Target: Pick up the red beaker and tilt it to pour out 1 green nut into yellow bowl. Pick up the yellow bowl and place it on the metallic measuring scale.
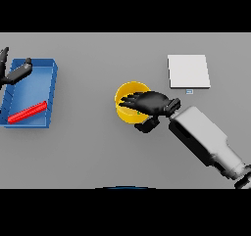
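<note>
Grey and plain, the counter (pixel 98 152) fills the whole head view. Near its middle stands the yellow bowl (pixel 128 97), round and upright, with a small spot of green just visible inside it near the right robot hand's fingers; whether that spot is the green nut cannot be told for sure. The right robot hand (pixel 153 104) reaches in from the lower right on its white and grey arm and lies over the bowl's right side, its fingers spread and fairly straight above the opening, its thumb lower down just outside the bowl's near rim. The fingers cover part of the rim, so whether they actually grip the bowl cannot be told.

Up and to the right of the bowl, well apart from it, lies the metallic measuring scale (pixel 188 71), a pale square plate with a small display at its near edge. Nothing sits on it, and bare counter lies between it and the bowl.

Far to the left is a blue tray (pixel 53 83), with the red beaker (pixel 27 112) lying on its side across the tray's lower half. The left robot hand (pixel 14 73) hovers at the tray's upper left corner, fingers loosely extended and holding nothing.
</note>
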Robot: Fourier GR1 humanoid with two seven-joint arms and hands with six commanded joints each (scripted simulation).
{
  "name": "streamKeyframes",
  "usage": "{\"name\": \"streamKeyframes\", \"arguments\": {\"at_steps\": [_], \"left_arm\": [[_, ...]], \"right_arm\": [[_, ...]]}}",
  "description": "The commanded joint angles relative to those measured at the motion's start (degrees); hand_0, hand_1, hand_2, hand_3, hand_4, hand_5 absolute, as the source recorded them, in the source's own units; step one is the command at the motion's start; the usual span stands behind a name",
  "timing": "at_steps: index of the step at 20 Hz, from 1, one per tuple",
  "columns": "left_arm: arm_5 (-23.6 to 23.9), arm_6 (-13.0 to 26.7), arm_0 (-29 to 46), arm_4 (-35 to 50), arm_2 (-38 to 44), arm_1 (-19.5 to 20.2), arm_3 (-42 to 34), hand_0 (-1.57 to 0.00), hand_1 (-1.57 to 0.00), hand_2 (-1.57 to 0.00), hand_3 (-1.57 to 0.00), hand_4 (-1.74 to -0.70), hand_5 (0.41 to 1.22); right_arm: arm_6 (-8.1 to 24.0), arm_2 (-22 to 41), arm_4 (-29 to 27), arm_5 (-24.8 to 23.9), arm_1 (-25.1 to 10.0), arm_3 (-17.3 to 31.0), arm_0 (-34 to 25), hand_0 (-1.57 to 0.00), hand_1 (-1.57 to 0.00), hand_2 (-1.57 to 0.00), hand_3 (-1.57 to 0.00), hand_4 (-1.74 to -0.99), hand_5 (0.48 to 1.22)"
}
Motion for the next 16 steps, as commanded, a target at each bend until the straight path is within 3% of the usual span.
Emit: {"name": "streamKeyframes", "arguments": {"at_steps": [1, 3, 4, 5, 8, 10, 12, 16], "left_arm": [[-0.1, -0.1, -0.4, -0.3, -0.2, -0.1, 0.1, 0.0, 0.0, 0.0, 0.0, -0.79, 0.725], [-0.1, -0.2, 0.6, 0.3, 0.2, 0.4, -0.5, 0.0, 0.0, 0.0, 0.0, -0.79, 0.722], [-0.1, -0.4, 0.5, 0.2, 0.2, 0.2, -0.2, 0.0, 0.0, 0.0, 0.0, -0.79, 0.723], [0.1, -1.0, 0.9, 0.4, 0.3, 0.5, -0.9, 0.0, 0.0, 0.0, 0.0, -0.8, 0.725], [0.4, 0.2, 0.5, 0.3, 0.3, 0.7, -1.7, 0.0, 0.0, 0.0, 0.0, -0.8, 0.728], [0.9, 0.3, 1.2, -0.1, -0.2, 0.4, -1.9, 0.0, 0.0, 0.0, 0.0, -0.8, 0.727], [0.7, 0.4, 0.9, 0.5, 0.6, 0.9, -2.0, 0.0, 0.0, 0.0, 0.0, -0.8, 0.725], [0.4, 0.3, 1.5, 0.8, 0.4, 1.2, -3.1, 0.0, 0.0, 0.0, 0.0, -0.81, 0.725]], "right_arm": [[0.8, 0.3, 0.4, 0.5, -0.1, -0.2, -0.1, -0.02, -0.04, -0.07, -0.09, -1.339, 0.784], [1.0, 1.3, 1.3, 0.4, -0.2, -0.7, 0.0, -0.26, -0.24, -0.23, -0.25, -1.387, 0.9], [-0.6, 1.3, 1.2, 0.2, -0.8, -0.4, 0.2, -0.51, -0.44, -0.39, -0.36, -1.425, 0.964], [0.2, 1.1, 1.1, 0.8, -0.7, -0.4, -0.1, -0.72, -0.66, -0.62, -0.47, -1.488, 1.016], [-0.2, 1.2, -0.1, 3.1, -0.7, 0.8, -1.1, -1.14, -1.11, -1.09, -0.87, -1.604, 1.116], [0.2, 1.3, -1.1, 4.5, -1.3, -0.1, -1.0, -1.29, -1.27, -1.26, -1.02, -1.649, 1.154], [1.2, 1.6, -1.1, 4.1, -1.4, -0.8, -0.7, -1.39, -1.38, -1.31, -1.14, -1.682, 1.178], [0.9, 1.0, -2.0, 4.5, -2.8, -2.1, -1.0, -1.5, -1.49, -1.45, -1.18, -1.717, 1.203]]}}
